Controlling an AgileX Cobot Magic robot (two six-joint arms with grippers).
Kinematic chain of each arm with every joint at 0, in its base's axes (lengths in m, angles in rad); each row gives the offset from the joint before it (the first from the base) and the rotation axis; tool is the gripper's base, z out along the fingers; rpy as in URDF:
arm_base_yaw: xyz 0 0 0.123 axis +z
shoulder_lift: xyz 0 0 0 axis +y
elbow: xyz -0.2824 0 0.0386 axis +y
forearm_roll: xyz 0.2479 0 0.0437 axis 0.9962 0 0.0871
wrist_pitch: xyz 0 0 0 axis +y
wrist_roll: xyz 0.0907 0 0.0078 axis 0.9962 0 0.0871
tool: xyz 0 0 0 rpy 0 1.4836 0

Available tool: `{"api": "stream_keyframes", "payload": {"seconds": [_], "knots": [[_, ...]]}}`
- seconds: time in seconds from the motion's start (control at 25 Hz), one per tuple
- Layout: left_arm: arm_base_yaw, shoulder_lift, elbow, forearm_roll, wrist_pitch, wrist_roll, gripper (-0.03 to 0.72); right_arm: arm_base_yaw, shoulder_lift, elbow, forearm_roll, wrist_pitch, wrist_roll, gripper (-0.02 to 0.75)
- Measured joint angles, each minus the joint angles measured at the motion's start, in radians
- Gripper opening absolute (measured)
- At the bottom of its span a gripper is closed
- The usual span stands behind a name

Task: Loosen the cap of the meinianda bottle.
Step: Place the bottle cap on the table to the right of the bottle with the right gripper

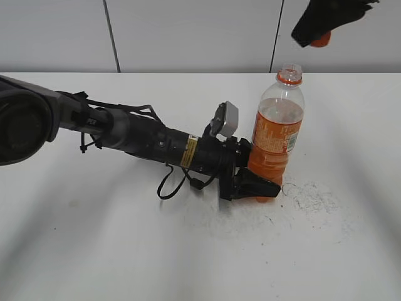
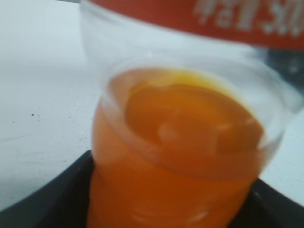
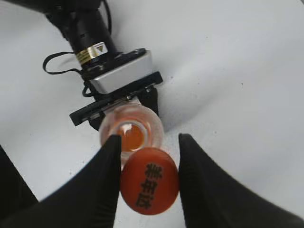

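The meinianda bottle (image 1: 279, 125) stands upright on the white table with its mouth open and its orange neck ring showing. My left gripper (image 1: 260, 187) is shut on its base; the left wrist view shows the bottle (image 2: 180, 142) close up between the black fingers (image 2: 171, 204). The orange cap (image 1: 321, 41) is off the bottle, held in my right gripper (image 1: 316, 32) above and to the right of the mouth. In the right wrist view the cap (image 3: 149, 180), with dark characters on top, sits between the fingers (image 3: 148, 156) just above the open bottle mouth (image 3: 152, 126).
The left arm (image 1: 144, 138) lies low across the table from the left, with a grey wrist camera (image 1: 227, 119) and a cable loop (image 1: 169, 185). Scuff marks (image 1: 313, 195) lie right of the bottle. A grey wall (image 1: 188, 31) stands behind the table.
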Motion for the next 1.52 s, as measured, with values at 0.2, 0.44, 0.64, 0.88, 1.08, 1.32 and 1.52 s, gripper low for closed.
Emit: {"api": "stream_keyframes", "payload": {"seconds": [0.2, 0.44, 0.64, 0.88, 1.08, 1.32, 1.52], "knots": [[0.0, 0.0, 0.0, 0.0, 0.0, 0.0, 0.55, -0.115, -0.038, 0.0, -0.023, 0.0, 0.183, 0.272], [0.0, 0.0, 0.0, 0.001, -0.002, 0.0, 0.55, -0.222, -0.099, 0.195, -0.031, -0.015, 0.266, 0.272], [0.0, 0.0, 0.0, 0.002, -0.002, 0.0, 0.55, -0.242, -0.13, 0.49, -0.031, -0.187, 0.286, 0.272], [0.0, 0.0, 0.0, 0.003, -0.003, 0.0, 0.55, -0.242, -0.13, 0.78, -0.019, -0.534, 0.29, 0.272], [0.0, 0.0, 0.0, 0.003, -0.003, 0.0, 0.55, -0.217, -0.11, 0.903, 0.058, -0.797, 0.29, 0.272], [0.0, 0.0, 0.0, 0.003, -0.003, 0.0, 0.55, -0.119, 0.02, 0.922, 0.086, -0.981, 0.276, 0.272], [0.0, 0.0, 0.0, 0.003, -0.003, 0.002, 0.55, -0.106, 0.108, 0.922, 0.095, -1.01, 0.273, 0.272]]}}
